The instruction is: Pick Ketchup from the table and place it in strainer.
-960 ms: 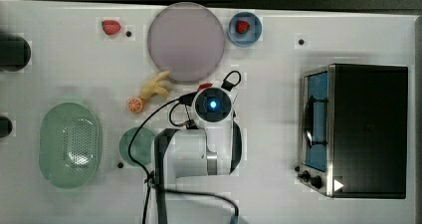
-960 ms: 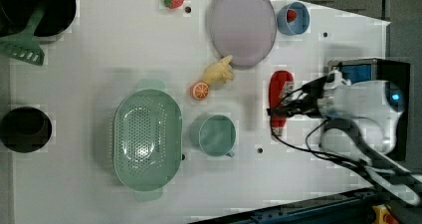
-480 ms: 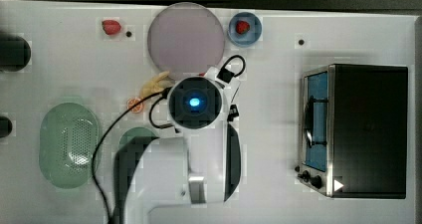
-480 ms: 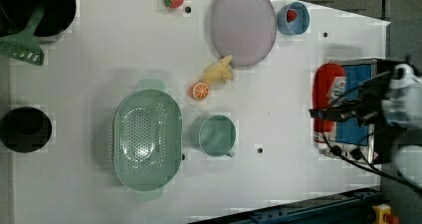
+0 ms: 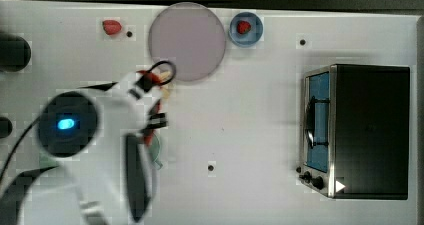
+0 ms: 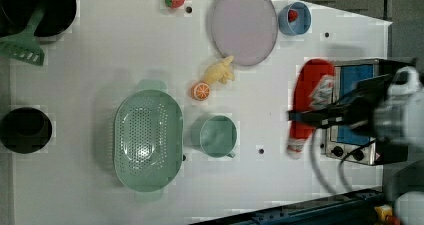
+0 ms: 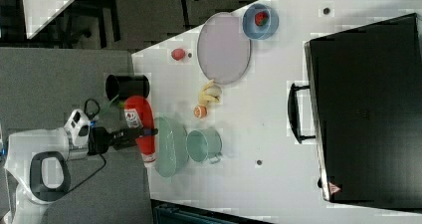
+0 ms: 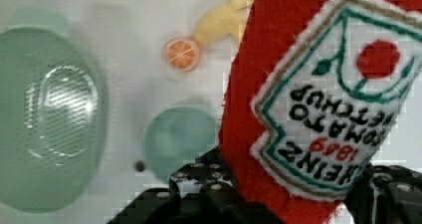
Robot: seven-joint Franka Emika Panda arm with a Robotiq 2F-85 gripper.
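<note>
Your gripper [image 6: 320, 116] has swung the clamped ketchup [image 6: 308, 105] up off the tabletop [image 6: 100, 60], hiding most of the strainer [image 6: 148, 142] in the top view.

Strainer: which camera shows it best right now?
The left view: the whole strainer lies unobstructed, holes visible, nothing in it. The wrist view shows most of it, cut at the edge. The right view shows it edge-on behind the ketchup. In the top view the arm covers it.
</note>
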